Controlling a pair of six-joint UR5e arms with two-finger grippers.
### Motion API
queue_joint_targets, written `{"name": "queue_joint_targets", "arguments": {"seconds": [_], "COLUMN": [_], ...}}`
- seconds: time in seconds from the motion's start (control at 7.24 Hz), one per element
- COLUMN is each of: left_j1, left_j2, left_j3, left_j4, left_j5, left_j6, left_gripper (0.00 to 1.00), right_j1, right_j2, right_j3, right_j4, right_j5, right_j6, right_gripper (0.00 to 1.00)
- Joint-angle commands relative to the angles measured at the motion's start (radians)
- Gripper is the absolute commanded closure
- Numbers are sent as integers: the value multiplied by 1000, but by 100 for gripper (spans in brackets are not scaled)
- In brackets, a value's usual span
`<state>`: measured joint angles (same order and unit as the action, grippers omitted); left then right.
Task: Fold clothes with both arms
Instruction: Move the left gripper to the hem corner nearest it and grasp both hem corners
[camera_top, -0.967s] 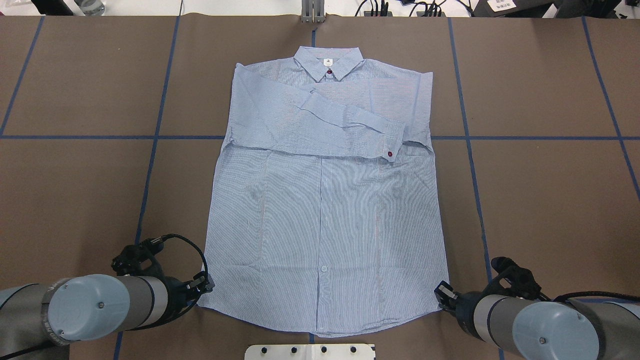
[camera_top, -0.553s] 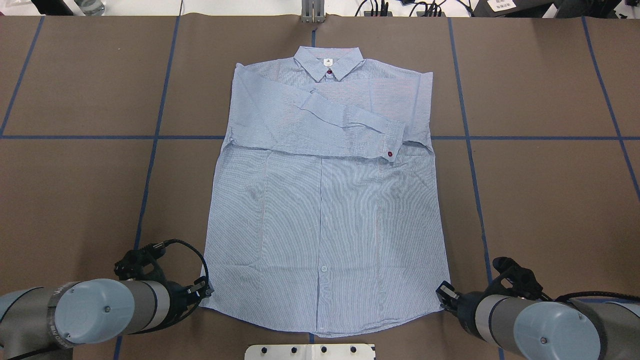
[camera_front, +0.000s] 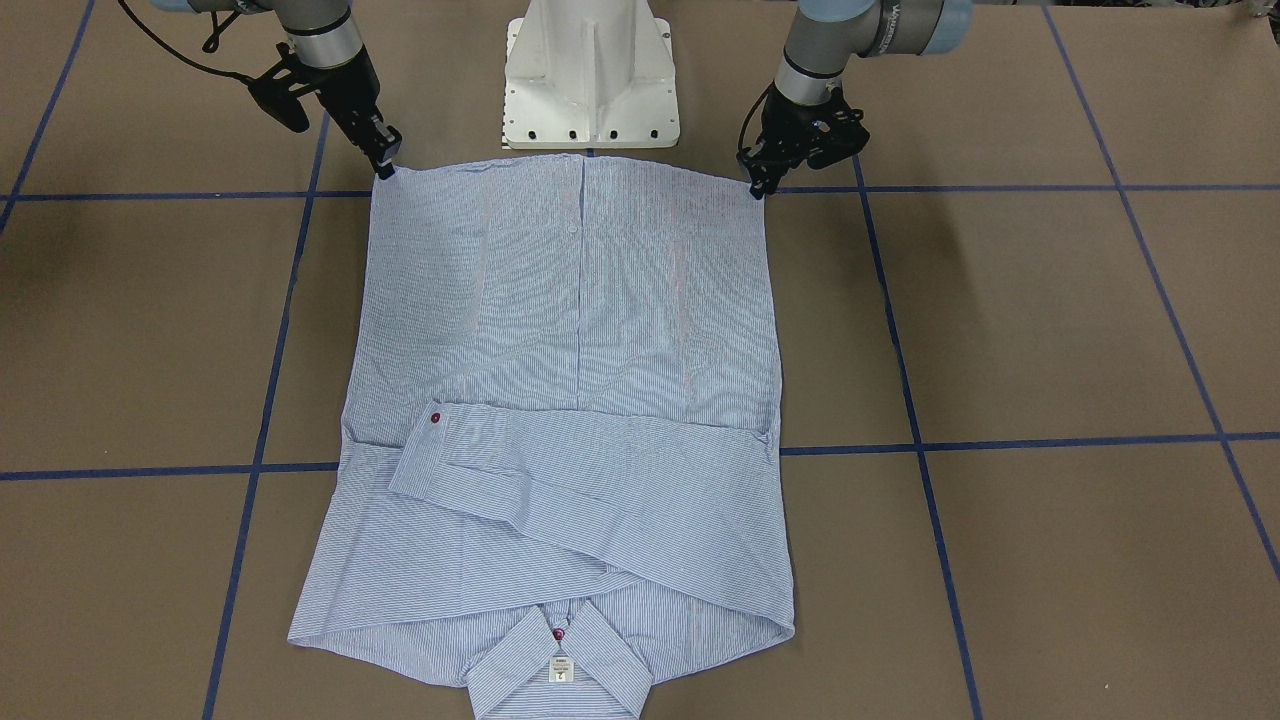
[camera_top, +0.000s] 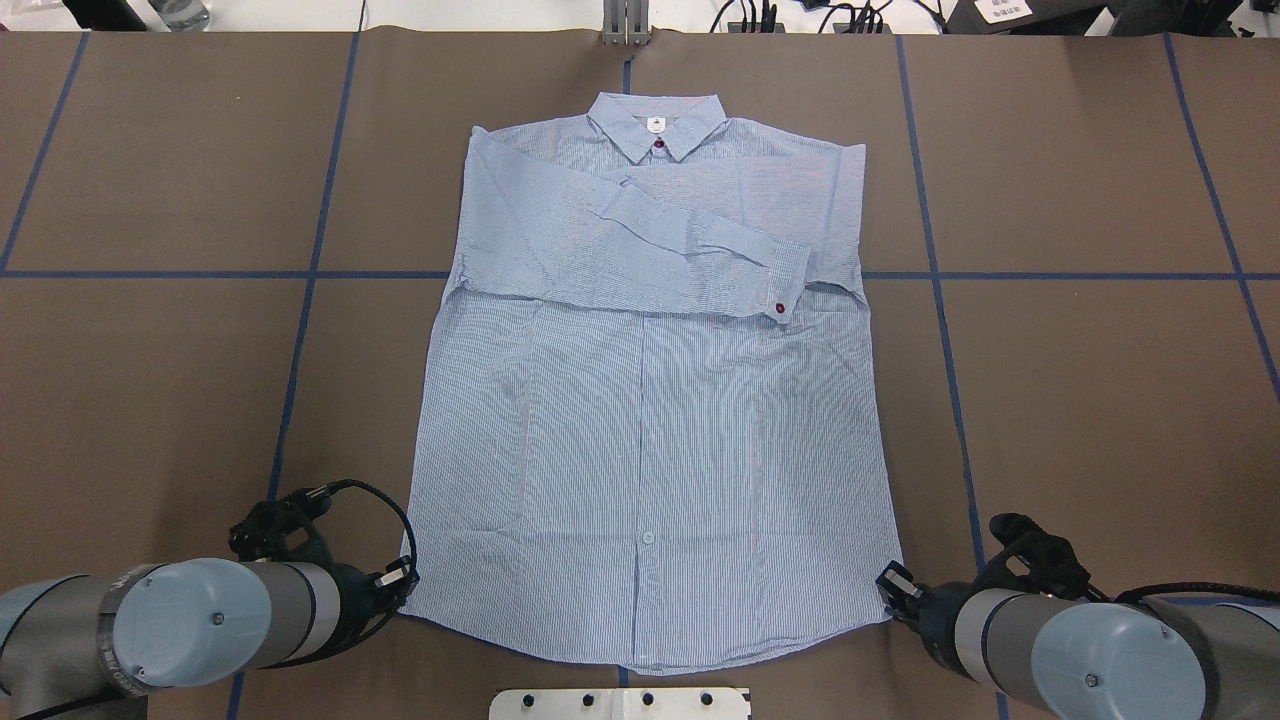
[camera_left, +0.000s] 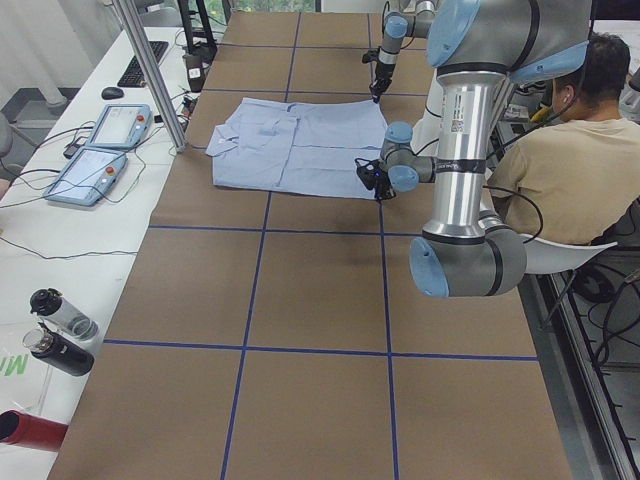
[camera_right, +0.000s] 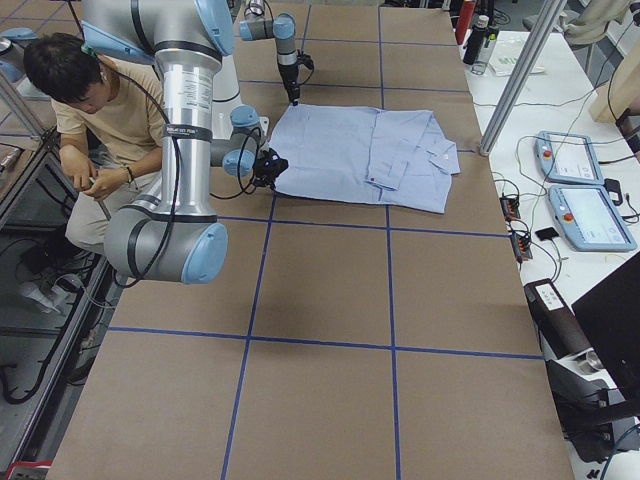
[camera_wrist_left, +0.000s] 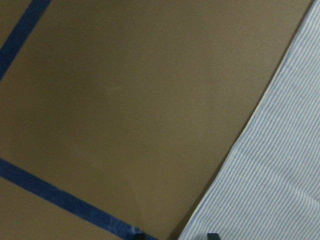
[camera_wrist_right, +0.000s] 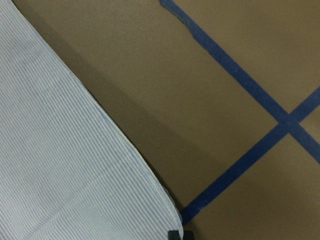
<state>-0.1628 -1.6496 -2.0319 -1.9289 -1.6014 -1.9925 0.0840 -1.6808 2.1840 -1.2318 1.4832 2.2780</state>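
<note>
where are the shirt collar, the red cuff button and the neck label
shirt collar (camera_top: 620, 126): overhead view, on one collar wing.
red cuff button (camera_top: 780, 308): overhead view, centre of the button.
neck label (camera_front: 561, 670): front-facing view, middle of the white tag.

Light blue-and-white finely striped button-up shirt (camera_top: 650, 430) lying flat, front up, on a brown table (camera_top: 150, 400). Its collar (camera_top: 620, 125) is at the side far from the robot and its hem is nearest the robot. A small white label (camera_top: 655, 124) shows inside the collar. Both long sleeves are folded across the chest, and the upper one ends in a cuff (camera_top: 790, 285) with a dark red button (camera_top: 781, 307). The silver-grey left arm (camera_top: 190, 625) and right arm (camera_top: 1090, 660) reach low over the table. The left gripper (camera_front: 758, 185) is at the hem's left corner with its fingertips apart. The right gripper (camera_front: 386, 165) is at the right corner, its finger spacing unclear.
</note>
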Motion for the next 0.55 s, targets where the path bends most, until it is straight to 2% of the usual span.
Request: {"name": "queue_joint_targets", "arguments": {"seconds": [0.0,0.41], "left_j1": [-1,-12], "left_j2": [-2,28], "left_j3": [-8,-112], "left_j4": [-2,-2], "left_j5": [1,1], "left_j6": [-31,-39], "left_gripper": [100,100], "right_j1": [0,3], "right_j2": [-2,-25], "right_j3": [0,23], "right_j4": [0,0], "right_j5": [-1,-3], "right_j6": [0,0], "right_gripper": [100,100]}}
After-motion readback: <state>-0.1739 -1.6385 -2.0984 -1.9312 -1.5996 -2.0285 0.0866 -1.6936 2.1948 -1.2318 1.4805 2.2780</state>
